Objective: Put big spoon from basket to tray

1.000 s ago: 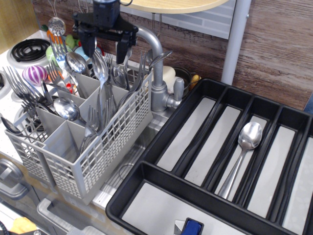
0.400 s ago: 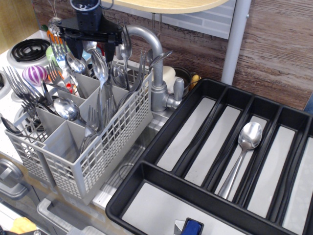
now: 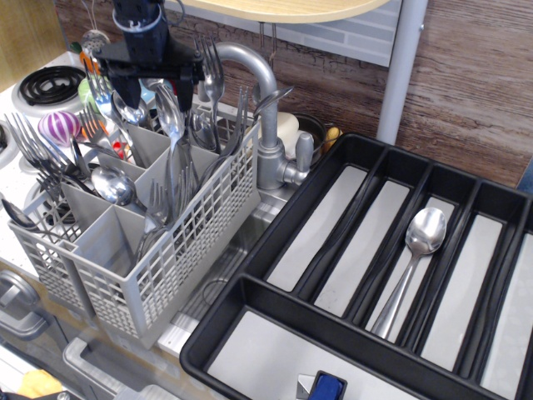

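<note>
The grey basket (image 3: 158, 267) stands at the left, its compartments full of upright forks and spoons. Big spoons stand bowl-up at its back (image 3: 169, 112), with another beside it (image 3: 129, 106). My black gripper (image 3: 150, 83) hangs over the back compartments with its fingers (image 3: 117, 83) spread wide, open, straddling the tops of those spoons and holding nothing. The black tray (image 3: 333, 167) lies at the right. One big spoon (image 3: 423, 233) lies in its middle long compartment.
A steel faucet (image 3: 265, 125) rises right behind the basket, close to the gripper's right side. A stove burner (image 3: 48, 83), a purple striped ball (image 3: 58, 127) and a small skimmer (image 3: 94, 39) are at the far left. A grey post (image 3: 401, 67) stands behind the tray.
The gripper has moved left over the basket's back compartments, away from the faucet, staying open. The cutlery and the tray spoon have not moved.
</note>
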Robot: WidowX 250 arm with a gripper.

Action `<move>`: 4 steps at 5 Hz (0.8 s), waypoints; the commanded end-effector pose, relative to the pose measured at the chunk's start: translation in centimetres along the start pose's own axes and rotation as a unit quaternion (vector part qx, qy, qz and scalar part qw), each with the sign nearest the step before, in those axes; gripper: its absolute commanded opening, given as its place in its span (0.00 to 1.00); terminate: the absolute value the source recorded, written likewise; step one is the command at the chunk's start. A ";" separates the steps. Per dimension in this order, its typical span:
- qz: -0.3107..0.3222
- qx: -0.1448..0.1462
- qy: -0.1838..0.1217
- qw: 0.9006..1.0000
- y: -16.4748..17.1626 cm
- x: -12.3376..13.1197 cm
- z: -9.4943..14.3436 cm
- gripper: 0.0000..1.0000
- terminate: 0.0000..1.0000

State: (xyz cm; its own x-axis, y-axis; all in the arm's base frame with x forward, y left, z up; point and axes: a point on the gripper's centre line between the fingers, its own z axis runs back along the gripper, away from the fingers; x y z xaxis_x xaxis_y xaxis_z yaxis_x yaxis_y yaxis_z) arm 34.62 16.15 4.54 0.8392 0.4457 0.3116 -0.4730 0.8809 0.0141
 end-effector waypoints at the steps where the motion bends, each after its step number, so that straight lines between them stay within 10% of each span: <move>1: 0.006 0.009 -0.014 1.000 0.6 1.7 0.5 0.00 0.00; 4: 0.037 0.039 0.038 0.998 -0.8 1.5 4.7 0.00 0.00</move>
State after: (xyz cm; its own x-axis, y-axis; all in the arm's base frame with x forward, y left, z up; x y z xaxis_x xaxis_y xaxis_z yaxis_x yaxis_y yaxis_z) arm 34.17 13.90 7.81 0.8100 0.5595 0.1756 -0.5797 0.8091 0.0962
